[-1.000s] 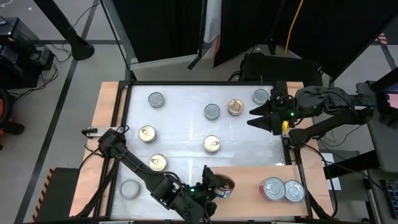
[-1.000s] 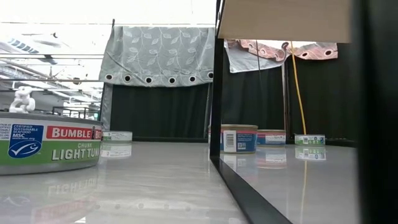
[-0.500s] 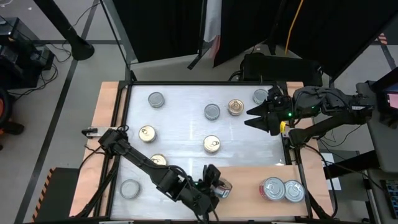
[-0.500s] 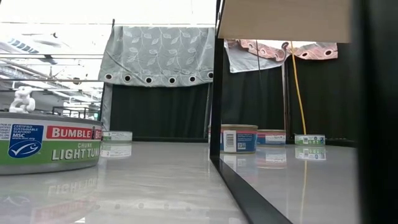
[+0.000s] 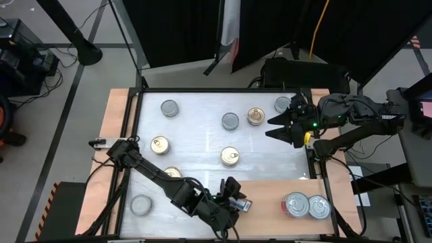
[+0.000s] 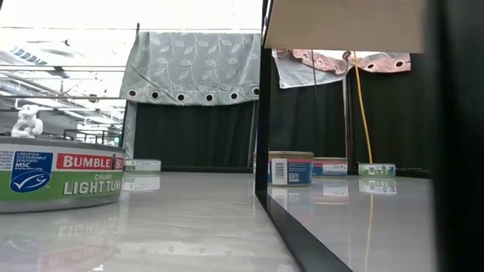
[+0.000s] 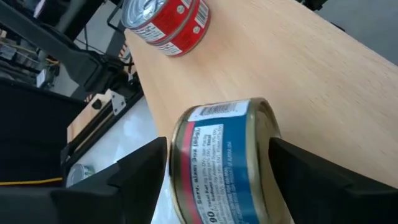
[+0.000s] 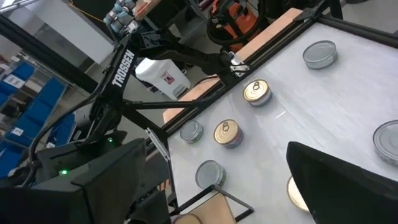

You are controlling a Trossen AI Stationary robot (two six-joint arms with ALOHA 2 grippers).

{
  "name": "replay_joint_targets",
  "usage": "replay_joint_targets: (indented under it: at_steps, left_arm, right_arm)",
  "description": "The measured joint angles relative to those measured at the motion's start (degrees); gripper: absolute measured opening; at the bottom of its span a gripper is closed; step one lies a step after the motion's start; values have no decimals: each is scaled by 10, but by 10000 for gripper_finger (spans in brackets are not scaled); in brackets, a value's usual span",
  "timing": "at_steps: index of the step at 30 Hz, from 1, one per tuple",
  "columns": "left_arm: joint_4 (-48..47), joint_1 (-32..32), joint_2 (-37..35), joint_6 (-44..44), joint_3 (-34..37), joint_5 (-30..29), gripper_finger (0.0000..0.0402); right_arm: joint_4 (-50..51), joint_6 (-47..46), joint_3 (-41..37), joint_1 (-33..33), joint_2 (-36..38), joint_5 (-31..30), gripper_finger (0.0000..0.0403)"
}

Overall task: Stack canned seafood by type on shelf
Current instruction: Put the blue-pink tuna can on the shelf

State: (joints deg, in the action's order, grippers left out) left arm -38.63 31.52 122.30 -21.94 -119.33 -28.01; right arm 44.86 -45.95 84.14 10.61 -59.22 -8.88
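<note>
A blue-and-red-labelled can [image 7: 224, 162] sits at the left end of the shelf [image 5: 270, 192], tipped on edge, with my left gripper [image 5: 236, 200] part open around it. Farther along the shelf, red-labelled cans [image 7: 165, 25] stand stacked, seen from above as two silver tops [image 5: 295, 204] side by side. Gold-topped cans [image 5: 229, 156] and silver-topped cans [image 5: 230, 121] stand scattered on the white table. My right gripper [image 5: 273, 128] hovers open above the table's far right part, touching nothing. My left gripper has the can between its two fingers. One finger [image 7: 134, 180] is at the red-striped rim [image 7: 180, 165], the other at the opposite flat end [image 7: 273, 140]. The fingers slant down from the table's near left. The can's label wall faces up. Whether it rests on the board cannot be seen.
Wooden strips [image 5: 118, 121] flank the white table, with a black frame around it. A green-labelled tuna can [image 6: 60, 177] stands close to the low camera beside a dark post [image 6: 261, 98]. Bare board lies between the held can and the red-labelled cans.
My left gripper has shifted slightly toward the table's right edge over the shelf's left end and has rolled its wrist. The can has turned with it: its gold top faced up a second ago and now faces sideways.
</note>
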Motion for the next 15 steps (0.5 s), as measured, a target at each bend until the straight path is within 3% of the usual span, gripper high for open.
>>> replay_joint_targets:
  at_steps: [15]
  left_arm:
    - [3,1,-8,-7,0,-4,283]
  right_arm:
    - [9,6,0,0,0,0,380]
